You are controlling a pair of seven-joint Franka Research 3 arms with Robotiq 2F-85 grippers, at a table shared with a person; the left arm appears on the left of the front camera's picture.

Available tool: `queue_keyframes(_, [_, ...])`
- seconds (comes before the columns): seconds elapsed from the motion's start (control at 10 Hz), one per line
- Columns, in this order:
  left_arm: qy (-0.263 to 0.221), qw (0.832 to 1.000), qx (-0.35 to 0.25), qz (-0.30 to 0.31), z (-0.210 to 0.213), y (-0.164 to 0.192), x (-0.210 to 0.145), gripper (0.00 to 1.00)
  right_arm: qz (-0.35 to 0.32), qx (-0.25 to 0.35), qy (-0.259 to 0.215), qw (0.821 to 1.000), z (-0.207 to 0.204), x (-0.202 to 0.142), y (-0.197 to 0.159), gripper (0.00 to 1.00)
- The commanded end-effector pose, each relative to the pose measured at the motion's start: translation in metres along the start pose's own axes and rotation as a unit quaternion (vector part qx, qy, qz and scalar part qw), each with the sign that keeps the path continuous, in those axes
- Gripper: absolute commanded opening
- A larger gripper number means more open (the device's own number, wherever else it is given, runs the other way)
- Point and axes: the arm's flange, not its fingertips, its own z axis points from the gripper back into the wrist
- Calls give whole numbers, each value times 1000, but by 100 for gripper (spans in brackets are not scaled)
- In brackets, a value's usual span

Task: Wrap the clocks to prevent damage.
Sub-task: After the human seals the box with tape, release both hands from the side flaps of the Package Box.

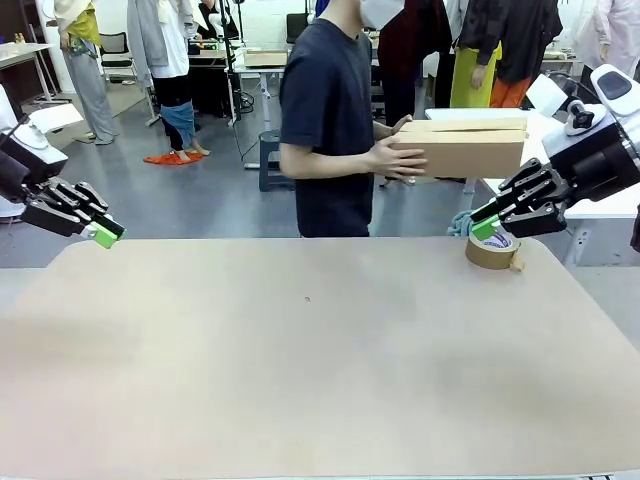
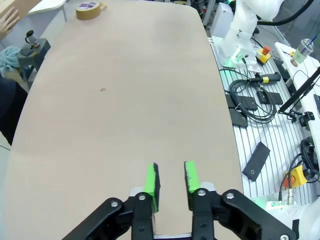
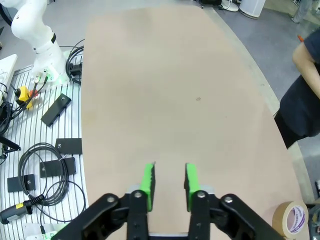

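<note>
Clocks cannot be placed from these views: whether any lie inside the closed carton is not discernible.

Table (image 1: 300,380): tan top with rounded corners, spanning the near field; one small dark speck (image 1: 307,298) near its centre.

Person (image 1: 325,120): standing at the far edge, centre, in a dark short-sleeved shirt, turned toward the right.

Cardboard box (image 1: 465,145): brown, flaps down, held level at chest height to the far right of the person, clear of the table. One hand (image 1: 395,158) is pressed flat against its left end.

Left gripper (image 1: 105,236): hangs above the far-left edge of the table, touching nothing. From its wrist camera (image 2: 170,167) the green pads stand a narrow gap apart, with bare tabletop between them.

Right gripper (image 1: 483,228): hangs at the far-right corner, high above the table and well clear of the tape roll. From its wrist camera (image 3: 169,170) the pads are likewise a narrow gap apart, with nothing between them.

Tape roll (image 1: 492,249): brown, lying flat on the far-right corner of the table, printed core label upward. In the right wrist view it sits off to one side of the fingers (image 3: 292,218), apart from them.

Blue cloth (image 1: 460,222): crumpled, just beyond the table's far edge, left of the tape roll.
</note>
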Motion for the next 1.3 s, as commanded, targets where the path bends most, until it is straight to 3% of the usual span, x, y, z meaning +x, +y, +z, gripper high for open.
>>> queue_keyframes(0.0, [-1,1000,-2,-3,-1,-4,1,100,-9,6,13,1000,1,-5,3,100])
queue_keyframes(0.2, [2,1000,-9,-2,0,0,3,100,-17,7,8,1000,4,-5,-1,96])
queue_keyframes(0.3, [2,1000,-9,-1,-2,-3,2,60,-16,15,8,1000,6,-6,0,66])
queue_keyframes(0.4, [2,1000,-12,0,0,-1,2,70,-18,17,6,1000,6,-6,-2,100])
queue_keyframes(0.5, [1,1000,-15,1,0,-1,2,80,-20,22,7,1000,6,-7,-2,86])
queue_keyframes(0.6, [0,1000,-17,2,0,0,3,90,-21,26,8,999,6,-7,-3,100])
queue_keyframes(0.7, [-2,1000,-18,3,0,0,2,100,-20,31,8,999,6,-7,-3,100])
queue_keyframes(0.8, [-2,1000,-19,3,-1,-1,2,89,-20,34,9,999,7,-8,-2,100])
queue_keyframes(0.9, [-2,1000,-22,3,0,0,3,100,-22,33,9,999,6,-8,-4,100])
queue_keyframes(1.2, [3,1000,-18,-2,2,-1,4,100,-12,59,33,998,6,-8,-3,100])
